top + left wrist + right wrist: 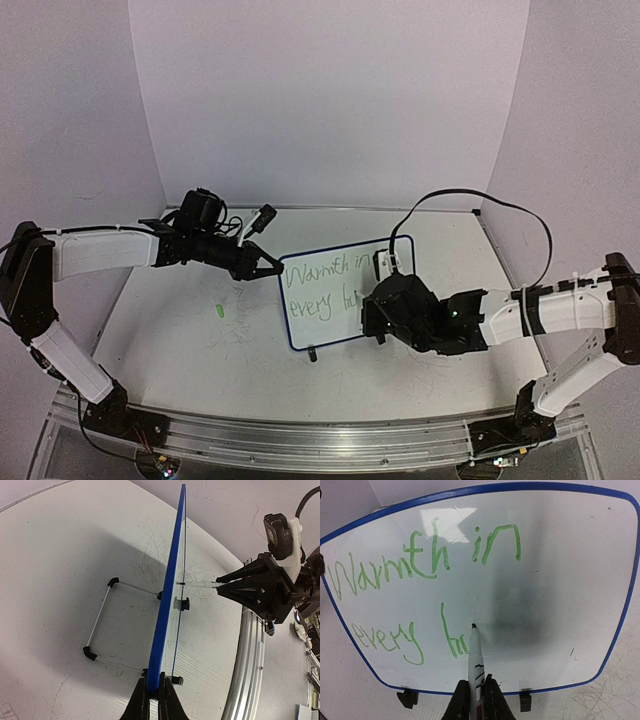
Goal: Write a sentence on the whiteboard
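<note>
Both sets of jaws are clenched. The left gripper [155,687] pinches the blue rim of the whiteboard [172,580] at the bottom centre of the left wrist view. The right gripper [476,690] is clamped around a marker [475,655] at the bottom centre of the right wrist view.

The white table [180,350] fills the lower half of the top view. The whiteboard [340,325] stands upright at its centre, between the two grippers, on two black feet [407,698], with a wire stand [100,625] behind it. The sentence [420,562] is in green: "Warmth in" on the upper line, "every hu" on the lower. The marker tip touches the board just right of the "u". A small green bit [217,311] lies on the table, left of the board.
</note>
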